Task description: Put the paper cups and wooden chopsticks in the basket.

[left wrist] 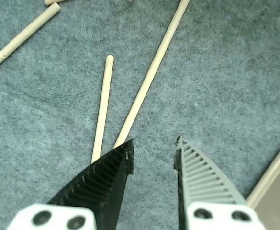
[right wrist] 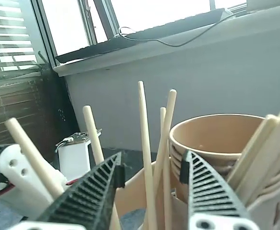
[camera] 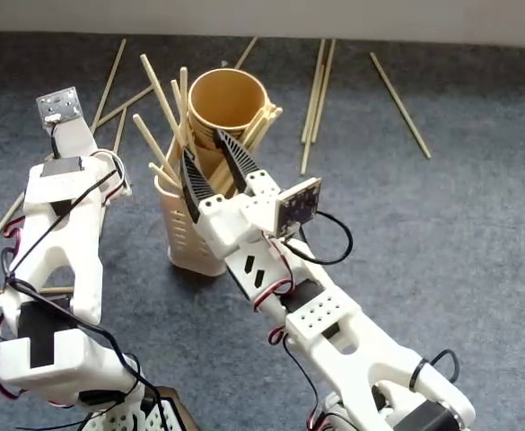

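1. High view: my right gripper [camera: 204, 142] hangs over the basket [camera: 179, 235]. Its two black fingers are partly spread and clamp nothing. Their tips sit among the wooden chopsticks [camera: 159, 90] standing upright in the basket. The stack of paper cups [camera: 228, 101] sits in that same basket, just beyond my right fingertips. Loose chopsticks [camera: 394, 93] lie scattered on the grey carpet [camera: 459, 206], well apart from those fingers. My left arm [camera: 60, 233] lies beside the basket, with more loose sticks near its wrist.

2. Left wrist view: my left gripper [left wrist: 154, 141] is parted, with bare carpet [left wrist: 226, 72] showing in the gap and nothing held. A shorter chopstick [left wrist: 103, 105] and a longer chopstick [left wrist: 151, 72] lie flat ahead of me. Both near ends run under the tip of my black finger. A third chopstick [left wrist: 22, 38] lies farther out on that same side.

3. Right wrist view: my right gripper [right wrist: 152, 155] stands partly open and grips nothing. Several upright chopsticks [right wrist: 144, 124] rise in the gap beyond my fingertips. The paper cups [right wrist: 216, 143], nested one in another, sit just past the tip of one finger, with more sticks leaning at their outer side.
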`<state>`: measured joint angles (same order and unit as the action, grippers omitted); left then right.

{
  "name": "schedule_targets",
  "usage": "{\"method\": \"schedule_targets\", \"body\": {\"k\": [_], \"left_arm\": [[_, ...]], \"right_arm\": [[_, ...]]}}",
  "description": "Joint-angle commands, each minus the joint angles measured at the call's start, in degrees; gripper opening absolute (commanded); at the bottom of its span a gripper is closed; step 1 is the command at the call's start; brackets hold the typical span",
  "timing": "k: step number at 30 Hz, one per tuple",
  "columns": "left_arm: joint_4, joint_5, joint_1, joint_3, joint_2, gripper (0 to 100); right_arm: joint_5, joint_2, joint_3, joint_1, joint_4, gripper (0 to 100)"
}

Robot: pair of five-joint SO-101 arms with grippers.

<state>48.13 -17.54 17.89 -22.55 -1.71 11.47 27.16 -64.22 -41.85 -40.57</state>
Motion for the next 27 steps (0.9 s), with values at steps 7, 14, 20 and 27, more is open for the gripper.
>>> {"method": "schedule_targets", "body": {"k": [7,14,20,27], "left_arm": [[-0.7,0.88,0.22,0.31,0.31,17],[-0.7,0.88,0.22,0.22,0.31,17],[-0.62,0.88,0.22,0.22,0.31,17],[-0.62,0.88,0.22,0.22,0.31,17]], "right_arm": [[-0.97,14.64,1.1,-3.56,8.57,19.9],[-9.41,29.41,8.22,2.68,26.07,19.8],[-11.52,35.3,14.46,21.58,32.75,19.8],[-11.43,22.2,10.95,32.22,33.45,19.8]]}}
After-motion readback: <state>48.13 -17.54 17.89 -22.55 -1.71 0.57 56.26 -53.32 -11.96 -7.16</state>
